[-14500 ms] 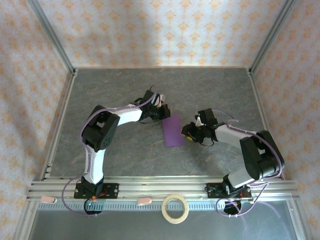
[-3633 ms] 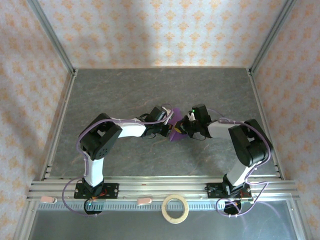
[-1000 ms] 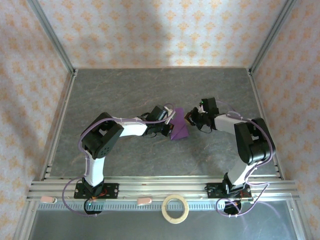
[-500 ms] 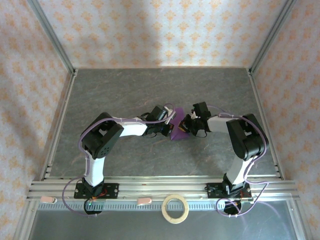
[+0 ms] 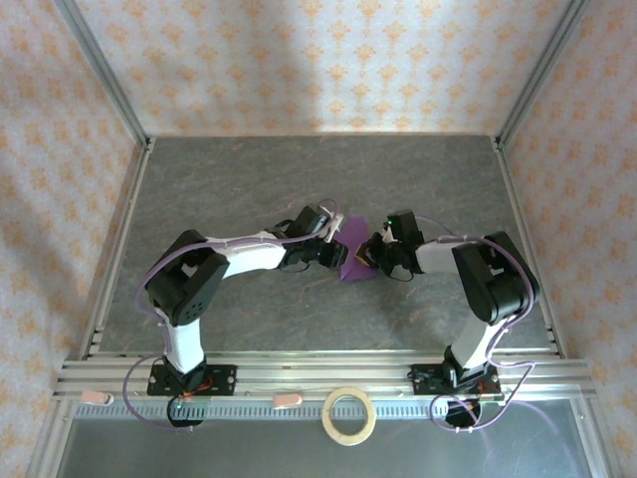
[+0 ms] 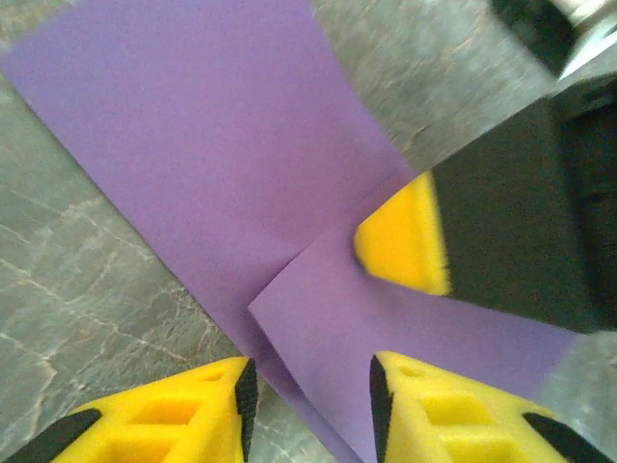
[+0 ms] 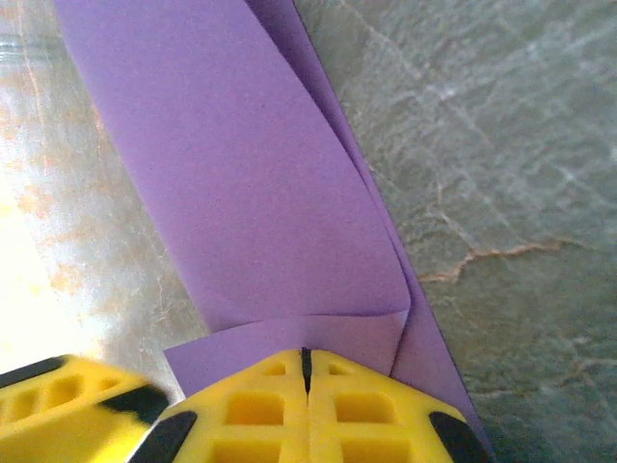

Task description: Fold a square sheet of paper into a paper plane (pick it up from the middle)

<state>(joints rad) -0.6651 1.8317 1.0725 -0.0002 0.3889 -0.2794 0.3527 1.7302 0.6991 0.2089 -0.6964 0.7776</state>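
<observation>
Paper (image 7: 231,174) beneath low, closed right gripper (image 7: 305,362)

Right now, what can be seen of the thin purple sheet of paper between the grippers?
The thin purple sheet of paper looks matte and plain, partly folded: a long strip lies flat on the grey marbled table, with a flap turned back over it. The shut right gripper rests its yellow tips on that flap. The open left gripper straddles an edge of the sheet; contact there is unclear.
</observation>
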